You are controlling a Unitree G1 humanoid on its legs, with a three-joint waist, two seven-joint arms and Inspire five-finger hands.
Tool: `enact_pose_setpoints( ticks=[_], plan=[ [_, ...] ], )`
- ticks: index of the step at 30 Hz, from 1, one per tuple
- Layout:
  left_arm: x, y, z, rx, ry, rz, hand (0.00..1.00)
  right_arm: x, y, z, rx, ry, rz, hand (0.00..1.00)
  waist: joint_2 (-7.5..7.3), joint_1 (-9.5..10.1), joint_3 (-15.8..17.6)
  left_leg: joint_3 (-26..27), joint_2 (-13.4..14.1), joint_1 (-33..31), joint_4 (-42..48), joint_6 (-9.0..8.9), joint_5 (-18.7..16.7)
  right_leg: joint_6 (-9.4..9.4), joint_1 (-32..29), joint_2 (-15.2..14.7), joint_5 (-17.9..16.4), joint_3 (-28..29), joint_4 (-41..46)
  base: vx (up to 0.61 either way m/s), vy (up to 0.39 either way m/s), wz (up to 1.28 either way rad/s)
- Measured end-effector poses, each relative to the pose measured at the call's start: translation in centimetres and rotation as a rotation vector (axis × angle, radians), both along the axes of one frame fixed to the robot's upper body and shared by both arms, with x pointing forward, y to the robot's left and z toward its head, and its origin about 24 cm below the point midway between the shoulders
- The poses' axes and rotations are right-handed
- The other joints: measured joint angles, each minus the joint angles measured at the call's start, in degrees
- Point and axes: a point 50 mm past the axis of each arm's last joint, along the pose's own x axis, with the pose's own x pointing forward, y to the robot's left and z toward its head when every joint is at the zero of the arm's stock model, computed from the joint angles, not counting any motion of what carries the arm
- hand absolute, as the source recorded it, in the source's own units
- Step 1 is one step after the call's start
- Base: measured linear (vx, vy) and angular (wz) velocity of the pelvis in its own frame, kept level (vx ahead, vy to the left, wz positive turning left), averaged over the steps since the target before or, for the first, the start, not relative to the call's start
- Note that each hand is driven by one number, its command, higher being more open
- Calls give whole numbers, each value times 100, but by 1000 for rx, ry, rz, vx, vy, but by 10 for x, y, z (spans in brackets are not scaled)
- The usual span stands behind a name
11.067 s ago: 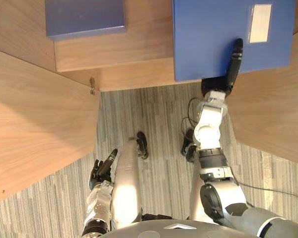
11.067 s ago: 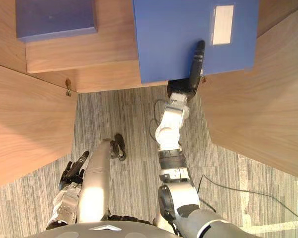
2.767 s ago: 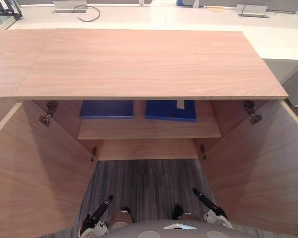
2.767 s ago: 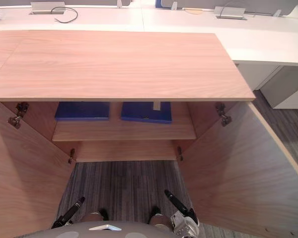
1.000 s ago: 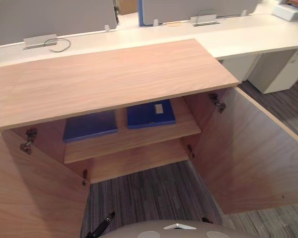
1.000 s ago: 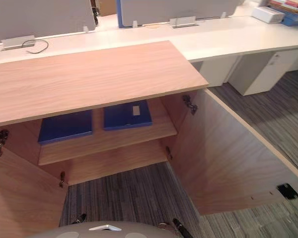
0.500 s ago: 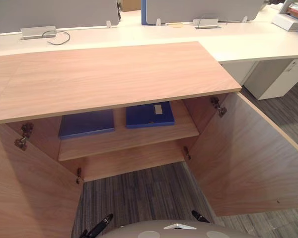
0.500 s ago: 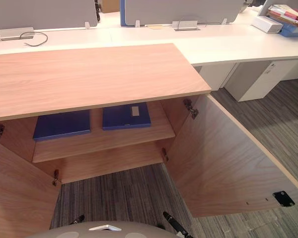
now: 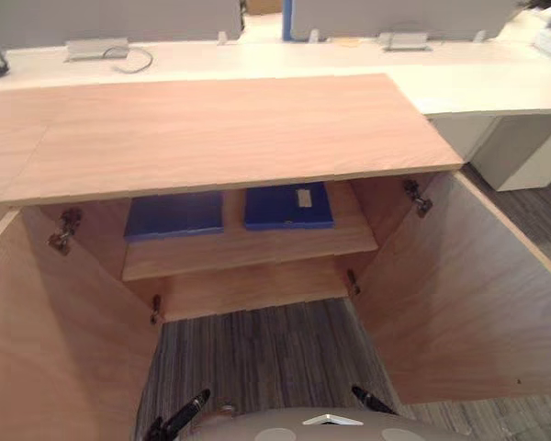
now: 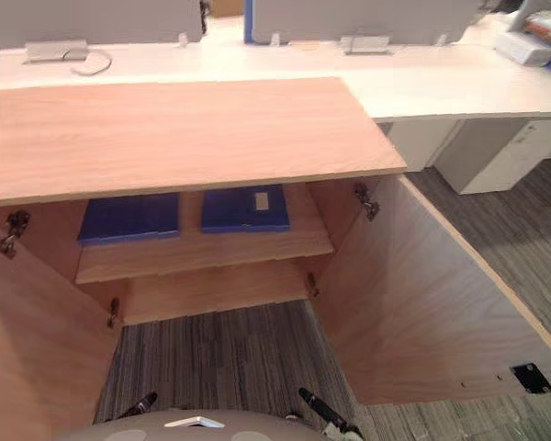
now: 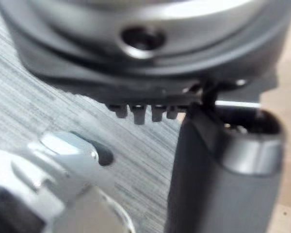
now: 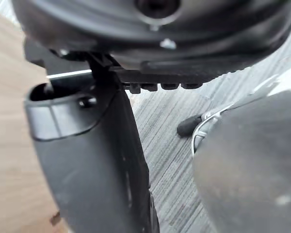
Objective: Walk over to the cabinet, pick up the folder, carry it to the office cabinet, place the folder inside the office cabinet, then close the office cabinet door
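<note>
Looks down from the head, in front of the open office cabinet (image 9: 211,138), onto its top, shelf (image 10: 211,248) and the floor (image 9: 266,358), not close. Shares nearly all of this between both eye views, shifted slightly sideways. Peers from each wrist, very near, along left hand (image 11: 223,170) and right hand (image 12: 92,160), toward floor.

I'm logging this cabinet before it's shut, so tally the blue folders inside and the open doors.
Blue folders on the shelf: 2, a plain folder and a labelled folder
Open cabinet doors: 2, the left door and the right door
Total: 4
</note>
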Motion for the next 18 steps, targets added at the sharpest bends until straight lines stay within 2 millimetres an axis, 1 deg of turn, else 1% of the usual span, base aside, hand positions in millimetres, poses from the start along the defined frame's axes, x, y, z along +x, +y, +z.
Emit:
enact_pose_setpoints(
  ticks=[1, 2, 3, 4, 5, 6, 7, 8, 9, 10, 11, 13, 14, 17, 18],
  plan=[
    [0, -1, 0, -2, -1, 2, 100, 5, -1, 1, -4, -12, 6, 100, 63, 12, 59, -41, 46, -121, 129, -4, -19, 12, -87, 14, -63, -19, 128, -221, -45, 26],
    [-1, -4, -1, -6, 7, 9, 100, 14, -2, 3, -9, -34, 10, 100, 77, 7, 109, -143, 94, -237, 194, -13, -19, -14, -219, 28, -170, -54, 329, -167, -39, 24],
    [-2, -6, -1, -8, 11, 14, 100, 18, -2, 4, -14, -46, 9, 100, 130, 34, 185, -179, 107, -235, 136, -24, 44, -30, -260, 33, -208, -61, 402, -185, -61, 23],
    [-7, -9, -2, -18, 21, 28, 100, 20, -4, 5, -22, -54, 3, 100, 184, 57, 185, -184, 103, -200, -63, -40, 152, -34, -313, 35, -228, -67, 421, -109, -50, 8],
    [-10, -11, -2, -23, 28, 43, 100, 20, -5, 5, -25, -56, -5, 100, 195, 59, 149, -179, 90, -177, -197, -44, 200, -44, -360, 31, -225, -68, 414, -101, -58, -2],
    [-16, -12, -3, -29, 43, 70, 100, 20, -5, 5, -30, -61, -11, 100, 167, 45, 124, -187, 59, -158, -286, -49, 234, -67, -445, -25, -204, -97, 416, -41, -9, -17],
    [-20, -16, -4, -39, 51, 93, 100, 19, -7, 5, -35, -65, -29, 100, 235, 0, 110, -242, 83, -196, -151, -61, 171, -66, -476, 1, -202, -93, 472, -27, -17, -15],
    [-27, -16, -4, -42, 67, 107, 100, 13, -9, 5, -40, -55, -47, 100, 237, -14, 45, -282, 49, -119, -380, -79, 259, -65, -470, 38, -203, -88, 448, -6, -6, -7],
    [-28, -15, -4, -39, 71, 108, 100, 10, -8, 4, -37, -49, -57, 100, 222, -27, -43, -290, 5, -49, -625, -72, 374, -57, -485, 29, -195, -91, 402, 27, -38, 19],
    [-28, -14, -4, -36, 68, 108, 100, -3, -7, 2, -31, -22, -90, 100, 189, -69, -175, -347, -69, 67, -1112, -122, 614, -49, -520, 24, -163, -138, 310, 57, -25, 30],
    [-25, -13, -4, -36, 60, 109, 100, -7, -6, 1, -22, -19, -132, 100, 189, -136, -242, -424, -111, 145, -1536, -116, 852, -51, -583, 26, -142, -210, 268, 66, -22, 33],
    [-22, -13, -3, -36, 49, 110, 100, -10, -5, 0, -16, -16, -155, 100, 189, -179, -231, -483, -132, 211, -1798, -78, 1021, -48, -572, 37, -101, -247, 256, 55, -4, 14],
    [-20, -11, -3, -31, 39, 117, 100, -12, -2, 0, -10, -13, -167, 100, 176, -151, -243, -437, -140, 228, -1790, -70, 1026, -20, -556, 34, -33, -202, 252, 61, 17, -10],
    [-15, -6, -1, -11, 13, 130, 100, -6, 7, 0, 3, -39, -169, 100, 24, -152, -202, -346, -174, 358, -1787, -66, 999, -55, -453, 11, -6, -162, 224, 33, 24, -15],
    [-14, -5, 0, -6, 4, 134, 100, -6, 8, 0, 1, -43, -155, 100, -28, -135, -207, -247, -192, 440, -1787, -55, 956, -61, -424, -4, -2, -57, 223, 7, 39, -24]
  ],
)
